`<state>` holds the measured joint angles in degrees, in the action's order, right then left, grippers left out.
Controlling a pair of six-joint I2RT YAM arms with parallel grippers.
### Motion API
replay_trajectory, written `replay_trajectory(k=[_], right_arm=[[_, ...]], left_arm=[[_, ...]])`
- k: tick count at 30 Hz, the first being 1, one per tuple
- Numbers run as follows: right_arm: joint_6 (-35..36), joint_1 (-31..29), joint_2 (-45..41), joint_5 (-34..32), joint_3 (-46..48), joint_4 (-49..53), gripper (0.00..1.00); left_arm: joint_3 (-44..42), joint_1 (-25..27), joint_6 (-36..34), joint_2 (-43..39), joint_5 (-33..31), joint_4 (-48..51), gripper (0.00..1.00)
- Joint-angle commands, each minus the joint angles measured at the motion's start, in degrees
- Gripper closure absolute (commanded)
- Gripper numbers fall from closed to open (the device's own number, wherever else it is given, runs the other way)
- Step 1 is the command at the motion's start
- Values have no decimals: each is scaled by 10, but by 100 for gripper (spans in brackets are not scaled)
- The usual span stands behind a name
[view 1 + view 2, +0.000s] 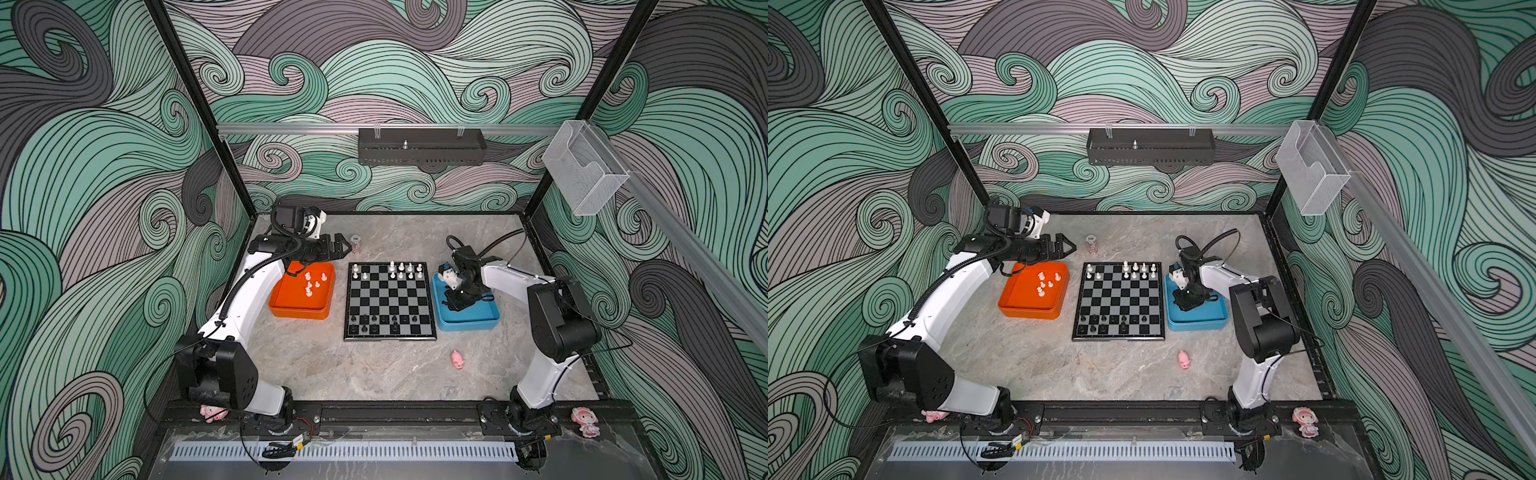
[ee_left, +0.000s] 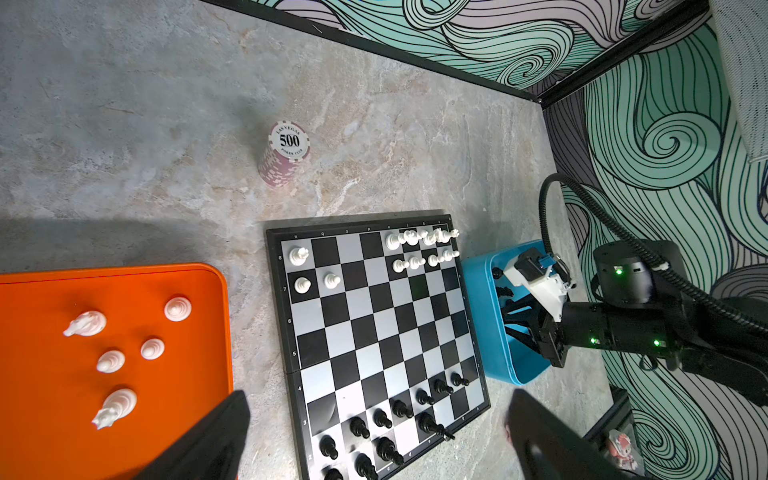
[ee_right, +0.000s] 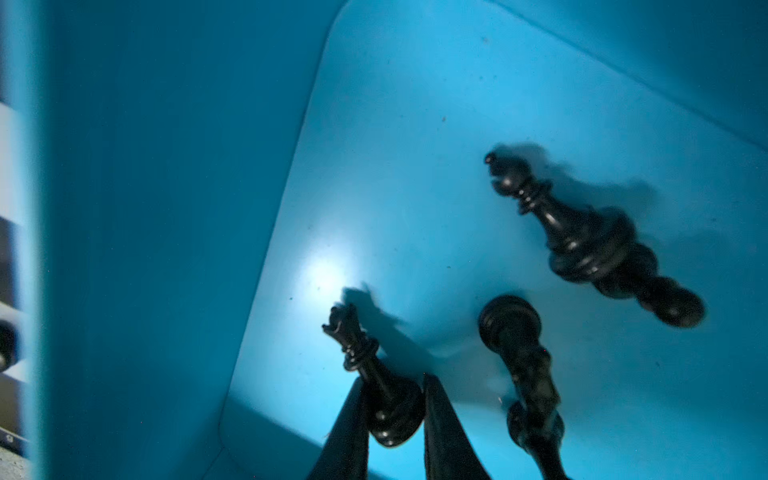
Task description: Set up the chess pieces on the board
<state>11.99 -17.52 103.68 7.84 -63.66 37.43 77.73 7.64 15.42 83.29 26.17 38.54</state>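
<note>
The board (image 1: 390, 337) lies mid-table, with white chess pieces (image 1: 401, 270) on its far rows and black ones (image 1: 384, 322) on its near rows. Several white pieces (image 2: 110, 361) lie in the orange tray (image 1: 291, 309). My left gripper (image 1: 343, 245) hovers open and empty over that tray's far edge. My right gripper (image 3: 392, 380) reaches down into the blue tray (image 1: 469, 323). Its two fingers press on the base of a black crowned piece (image 3: 395, 411). Several more black pieces (image 3: 573, 232) lie on the tray floor beside it.
A stack of pink poker chips (image 2: 284, 156) stands behind the board's far left corner. A pink pig figurine (image 1: 457, 360) lies on the table near the board's front right. The cell's walls close in behind and to both sides.
</note>
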Motion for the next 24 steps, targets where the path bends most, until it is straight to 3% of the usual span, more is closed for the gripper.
replay_trajectory(k=[1, 16, 24], right_arm=[[5, -4, -25, -2, -10, 8, 78], [-11, 0, -50, -1, -34, 46, 79], [-19, 1, -76, 21, -49, 67, 79]], left_arm=[[2, 2, 4, -2, 9, 5, 1], [1, 3, 5, -1, 13, 6, 1], [2, 14, -1, 8, 53, 11, 1]])
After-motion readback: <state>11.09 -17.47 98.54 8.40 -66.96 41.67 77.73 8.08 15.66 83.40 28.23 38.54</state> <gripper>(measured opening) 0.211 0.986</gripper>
